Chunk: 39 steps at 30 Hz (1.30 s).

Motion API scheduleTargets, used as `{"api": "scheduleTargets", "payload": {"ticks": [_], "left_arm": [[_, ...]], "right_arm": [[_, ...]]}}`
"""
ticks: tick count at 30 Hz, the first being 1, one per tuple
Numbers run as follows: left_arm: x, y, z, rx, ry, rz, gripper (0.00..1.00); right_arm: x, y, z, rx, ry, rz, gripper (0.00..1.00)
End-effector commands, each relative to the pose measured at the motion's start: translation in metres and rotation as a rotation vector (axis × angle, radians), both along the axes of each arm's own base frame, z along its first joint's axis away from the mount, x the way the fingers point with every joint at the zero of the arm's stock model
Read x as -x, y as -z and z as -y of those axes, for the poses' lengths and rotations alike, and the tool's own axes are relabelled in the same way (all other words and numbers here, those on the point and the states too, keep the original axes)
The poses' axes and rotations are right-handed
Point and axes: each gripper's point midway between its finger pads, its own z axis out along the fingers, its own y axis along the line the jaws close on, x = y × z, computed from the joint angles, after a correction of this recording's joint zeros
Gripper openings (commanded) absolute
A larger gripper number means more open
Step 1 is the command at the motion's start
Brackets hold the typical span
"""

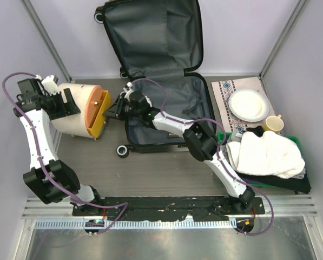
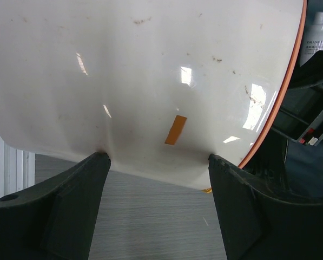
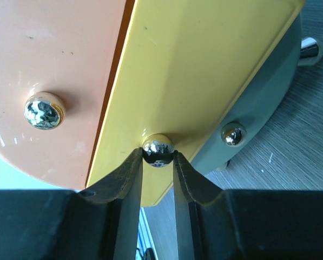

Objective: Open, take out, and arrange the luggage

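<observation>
The luggage (image 1: 172, 105) lies open at the back centre, its dark grey lining up and its lid (image 1: 150, 32) leaning on the back wall. A cream cabinet (image 1: 69, 122) with an orange drawer stands to the left of it. My left gripper (image 1: 68, 103) is open, both fingertips against the cabinet's cream body (image 2: 150, 81). My right gripper (image 1: 111, 110) reaches across the luggage. It is shut on a chrome knob (image 3: 158, 150) of a yellow panel (image 3: 204, 70) that stands out from the cabinet.
A green tray (image 1: 296, 142) at the right holds white cloths (image 1: 267, 154). Behind it are a white plate (image 1: 249, 104) on a patterned mat, and a yellow cup (image 1: 273, 124). A white bottle (image 2: 315, 35) shows past the cabinet. Black luggage wheels (image 1: 122, 151) stick out at the front.
</observation>
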Motion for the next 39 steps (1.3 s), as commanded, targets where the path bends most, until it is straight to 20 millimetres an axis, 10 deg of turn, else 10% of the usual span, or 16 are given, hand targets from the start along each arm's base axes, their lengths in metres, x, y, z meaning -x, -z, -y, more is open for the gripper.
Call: {"api": "scheduleTargets", "payload": {"ticks": [1, 10, 27, 33, 39], "left_arm": [[-0.005, 0.009, -0.005, 0.002, -0.018, -0.024, 0.79], [-0.004, 0.011, -0.007, -0.008, -0.024, -0.027, 0.78], [-0.008, 0.014, -0.007, 0.003, -0.032, -0.023, 0.78], [-0.01, 0.012, -0.008, 0.006, -0.034, -0.017, 0.78], [-0.009, 0.004, -0.004, 0.009, -0.027, 0.008, 0.78]], "right_arm": [[-0.007, -0.048, 0.018, -0.003, 0.034, 0.034, 0.01], [-0.02, -0.083, 0.015, -0.014, 0.087, 0.072, 0.01], [-0.028, -0.06, 0.063, 0.232, 0.185, 0.06, 0.02], [-0.024, -0.071, 0.071, 0.261, 0.17, 0.111, 0.5], [-0.044, -0.093, 0.119, 0.33, 0.224, 0.233, 0.58]]}}
